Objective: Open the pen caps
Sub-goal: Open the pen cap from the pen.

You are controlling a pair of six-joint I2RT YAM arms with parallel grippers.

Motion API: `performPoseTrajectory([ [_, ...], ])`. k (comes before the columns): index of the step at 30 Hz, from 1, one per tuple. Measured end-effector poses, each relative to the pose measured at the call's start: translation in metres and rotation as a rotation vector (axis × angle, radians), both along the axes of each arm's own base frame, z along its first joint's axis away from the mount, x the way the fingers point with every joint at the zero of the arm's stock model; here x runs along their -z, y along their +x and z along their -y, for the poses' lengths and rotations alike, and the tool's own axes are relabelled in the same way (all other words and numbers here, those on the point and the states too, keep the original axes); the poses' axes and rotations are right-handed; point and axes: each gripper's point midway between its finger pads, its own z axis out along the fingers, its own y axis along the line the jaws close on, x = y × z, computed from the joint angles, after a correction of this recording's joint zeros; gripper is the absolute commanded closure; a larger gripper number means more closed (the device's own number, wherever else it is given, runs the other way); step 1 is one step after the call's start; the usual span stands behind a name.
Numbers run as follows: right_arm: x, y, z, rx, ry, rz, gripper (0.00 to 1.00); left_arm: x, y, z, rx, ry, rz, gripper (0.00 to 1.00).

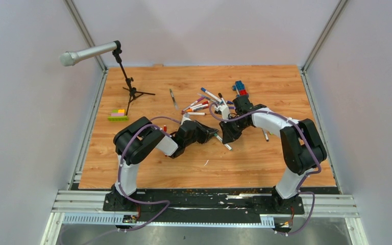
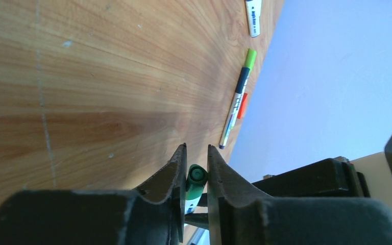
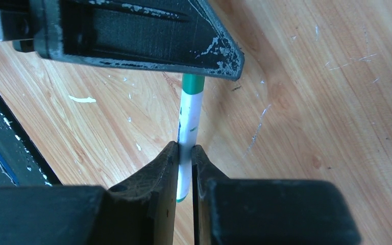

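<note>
White slim pen (image 3: 189,120), green cap (image 2: 196,177)

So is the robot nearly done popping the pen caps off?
Not nearly. Done: no opened pen is clear to see from above. In hand: the right pincer clamps a white pen by its barrel, and the left pincer pinches its green cap, which is not yet off. Left: the heap of pens further back on the table, coloured ends showing.
</note>
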Motion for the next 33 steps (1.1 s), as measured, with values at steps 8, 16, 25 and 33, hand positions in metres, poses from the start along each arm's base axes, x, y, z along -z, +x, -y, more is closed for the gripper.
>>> performPoseTrajectory([
  [8, 0.0, -0.001, -0.001, -0.005, -0.009, 0.006, 0.83, 0.002, 0.0, -0.002, 0.003, 0.017, 0.012, 1.0],
  [16, -0.016, -0.007, -0.005, -0.045, 0.056, 0.014, 0.46, -0.009, -0.003, -0.004, 0.043, 0.058, 0.109, 1.0],
  [25, -0.034, -0.019, -0.016, -0.087, 0.163, -0.023, 0.55, -0.053, -0.01, -0.002, 0.1, -0.013, 0.321, 1.0],
  [33, -0.035, -0.017, -0.013, -0.043, 0.17, -0.055, 1.0, -0.073, -0.017, -0.001, 0.115, -0.083, 0.411, 1.0],
])
